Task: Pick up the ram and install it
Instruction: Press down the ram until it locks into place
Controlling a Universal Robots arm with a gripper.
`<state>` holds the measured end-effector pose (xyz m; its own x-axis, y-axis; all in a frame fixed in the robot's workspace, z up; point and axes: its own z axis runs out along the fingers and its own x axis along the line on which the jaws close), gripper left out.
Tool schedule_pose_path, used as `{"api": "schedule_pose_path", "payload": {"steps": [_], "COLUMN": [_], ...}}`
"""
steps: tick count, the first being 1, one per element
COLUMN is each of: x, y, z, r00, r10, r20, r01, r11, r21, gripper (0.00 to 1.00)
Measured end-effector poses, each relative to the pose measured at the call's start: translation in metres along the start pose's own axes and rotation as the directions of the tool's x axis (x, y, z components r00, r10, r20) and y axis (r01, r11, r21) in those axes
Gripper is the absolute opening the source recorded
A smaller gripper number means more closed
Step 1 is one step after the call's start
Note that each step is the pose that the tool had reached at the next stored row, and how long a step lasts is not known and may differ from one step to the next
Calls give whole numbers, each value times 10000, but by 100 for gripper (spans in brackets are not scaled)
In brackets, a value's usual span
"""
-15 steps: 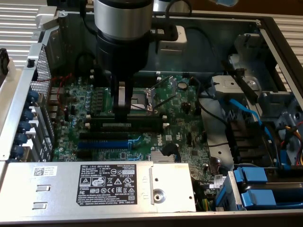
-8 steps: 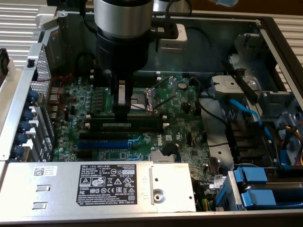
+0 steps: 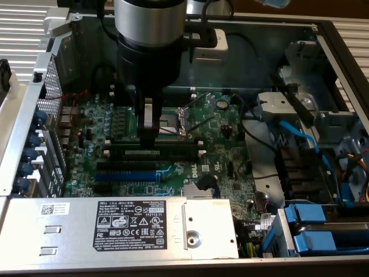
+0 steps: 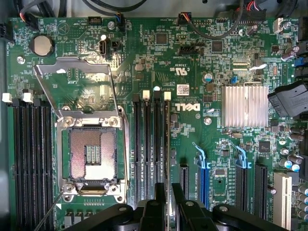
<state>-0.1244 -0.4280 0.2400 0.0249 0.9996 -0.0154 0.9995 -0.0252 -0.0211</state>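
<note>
The ram (image 3: 167, 151) is a long dark green stick with a small white label. It stands on edge along a black memory slot on the motherboard (image 3: 230, 161), just in front of the open CPU socket (image 3: 173, 118). My gripper (image 3: 149, 137) comes straight down from above, and its parted fingers straddle the stick's top edge left of the middle. In the wrist view the gripper (image 4: 168, 190) has its two black fingers close together over the row of black memory slots (image 4: 147, 144) beside the CPU socket (image 4: 93, 154). The stick is edge-on there and hard to tell from the slot.
A blue slot (image 3: 124, 175) lies in front of the memory slots. The grey power supply (image 3: 115, 225) with its label fills the near side. A heatsink (image 4: 244, 106), cables and blue drive latches (image 3: 300, 216) stand toward the exterior view's right. More black slots (image 4: 29, 144) flank the socket's other side.
</note>
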Motion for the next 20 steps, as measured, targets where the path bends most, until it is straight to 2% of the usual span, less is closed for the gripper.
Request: {"api": "schedule_pose_path", "payload": {"steps": [4,5,6,8,20], "x": [0,0,0,0,0], "y": [0,0,0,0,8], "z": [0,0,0,0,0], "r00": [10000,10000,10000,10000,10000], "r10": [0,0,0,0,-1], "r20": [-7,-9,-10,-15,-30], "r01": [0,0,0,0,1], "r11": [10000,10000,10000,10000,10000], "r21": [0,0,1,0,1], "gripper": [20,18,11,10,10]}}
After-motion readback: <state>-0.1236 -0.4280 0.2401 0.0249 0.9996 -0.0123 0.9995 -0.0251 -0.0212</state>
